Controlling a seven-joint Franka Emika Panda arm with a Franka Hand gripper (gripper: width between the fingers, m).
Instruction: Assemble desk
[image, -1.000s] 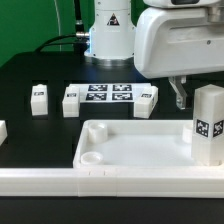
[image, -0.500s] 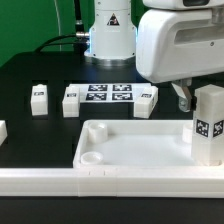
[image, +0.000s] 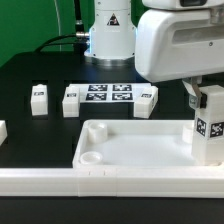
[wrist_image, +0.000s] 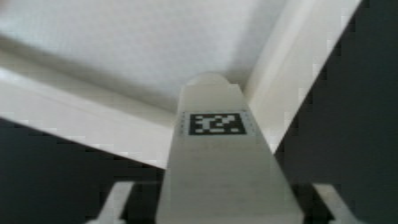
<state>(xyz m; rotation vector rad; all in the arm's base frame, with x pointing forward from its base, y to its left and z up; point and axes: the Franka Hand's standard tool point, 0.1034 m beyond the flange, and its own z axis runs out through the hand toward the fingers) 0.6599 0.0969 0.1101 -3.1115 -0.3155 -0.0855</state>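
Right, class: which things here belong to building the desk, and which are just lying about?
Part of the job:
- tabletop
- upright leg, flanked by the claw
- three loose legs lying behind the tabletop

Just lying about:
- marker board, between the loose legs
- long white rail in front of the tabletop

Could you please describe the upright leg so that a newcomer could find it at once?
Find the white tabletop in front of the marker board. At its end on the exterior view's right stands the upright leg, under the gripper. Unlike the other legs, which lie flat, it stands on end.
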